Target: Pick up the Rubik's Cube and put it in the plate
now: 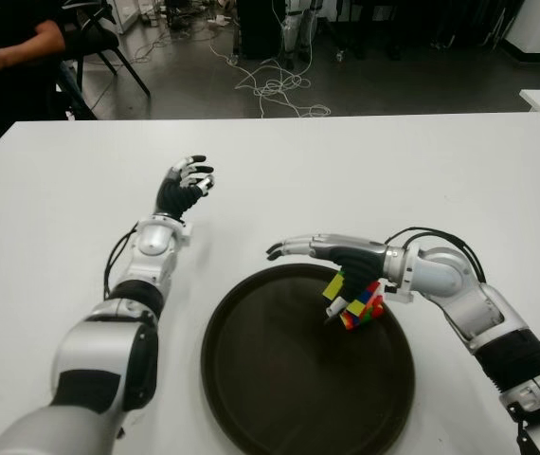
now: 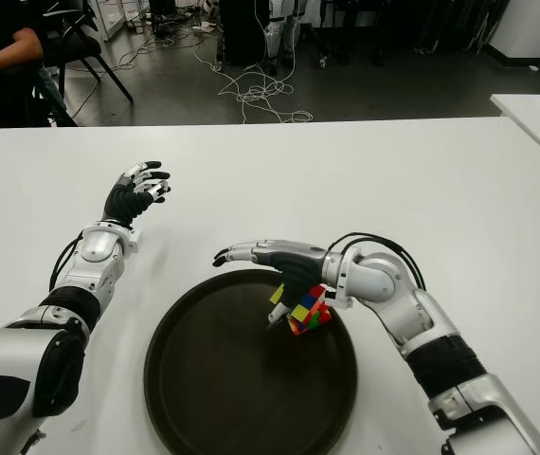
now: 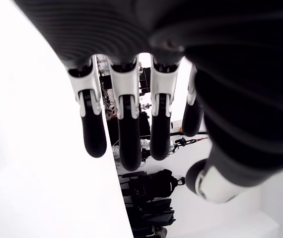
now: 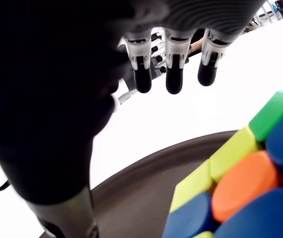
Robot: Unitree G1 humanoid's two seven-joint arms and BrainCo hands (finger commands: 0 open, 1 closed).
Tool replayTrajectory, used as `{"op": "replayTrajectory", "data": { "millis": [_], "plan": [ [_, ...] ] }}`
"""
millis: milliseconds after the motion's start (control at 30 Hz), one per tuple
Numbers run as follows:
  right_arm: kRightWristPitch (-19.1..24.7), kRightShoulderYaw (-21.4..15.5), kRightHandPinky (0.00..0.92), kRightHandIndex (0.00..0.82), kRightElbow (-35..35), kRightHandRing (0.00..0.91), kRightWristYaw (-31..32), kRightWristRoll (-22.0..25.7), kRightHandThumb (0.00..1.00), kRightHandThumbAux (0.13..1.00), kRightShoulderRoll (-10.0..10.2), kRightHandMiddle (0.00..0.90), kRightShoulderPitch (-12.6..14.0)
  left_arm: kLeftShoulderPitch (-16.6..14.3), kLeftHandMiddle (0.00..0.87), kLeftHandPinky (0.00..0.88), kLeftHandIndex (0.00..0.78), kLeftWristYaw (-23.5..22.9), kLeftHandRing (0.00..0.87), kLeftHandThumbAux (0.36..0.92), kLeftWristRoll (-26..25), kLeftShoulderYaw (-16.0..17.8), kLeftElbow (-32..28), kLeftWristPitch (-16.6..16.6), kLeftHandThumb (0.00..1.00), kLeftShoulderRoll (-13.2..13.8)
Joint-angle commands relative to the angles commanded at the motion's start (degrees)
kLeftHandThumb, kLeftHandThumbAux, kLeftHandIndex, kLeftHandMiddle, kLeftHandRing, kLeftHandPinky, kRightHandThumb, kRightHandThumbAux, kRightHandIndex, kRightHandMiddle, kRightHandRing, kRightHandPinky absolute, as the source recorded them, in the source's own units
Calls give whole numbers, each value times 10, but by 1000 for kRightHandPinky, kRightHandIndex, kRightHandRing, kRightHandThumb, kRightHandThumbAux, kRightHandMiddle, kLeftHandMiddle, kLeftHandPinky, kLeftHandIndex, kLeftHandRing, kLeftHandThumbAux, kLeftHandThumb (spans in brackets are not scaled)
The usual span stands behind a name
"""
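White desk [image 1: 365,171], cables on floor behind; cube over plate.
Left hand [image 1: 186,186] left of the plate [image 1: 251,379], fingers loosely spread, empty. Right hand [image 1: 332,261] above plate's far right rim, fingers extended; cube [image 1: 355,301] directly under the palm, tilted, multicoloured, seemingly pinched by thumb and lower fingers, contact unclear.

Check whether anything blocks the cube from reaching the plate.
Nothing visible does. The multicoloured Rubik's Cube is already over the round dark brown plate, at its right side, beneath the right robot hand, whose fingers extend to the left. Whether it rests on the plate is unclear.
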Motion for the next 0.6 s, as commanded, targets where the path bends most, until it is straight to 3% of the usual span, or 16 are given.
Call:
{"op": "replayTrajectory", "data": {
  "millis": [333, 467, 600],
  "plan": [
    [1, -72, 103, 86, -53, 100, -16, 39, 0, 898, -42, 115, 16, 0, 309, 351, 223, -2, 337, 730, -1, 2, 0, 0, 187, 0],
    [12, -139, 124, 73, -107, 95, -86, 48, 2, 931, -39, 110, 55, 0, 299, 343, 216, 0, 330, 733, -1, 2, 0, 3, 186, 0],
    [15, -158, 143, 73, -118, 102, -119, 48, 23, 939, -31, 111, 66, -1, 299, 340, 213, -1, 330, 740, -1, 2, 1, 4, 184, 0]
  ]
}}
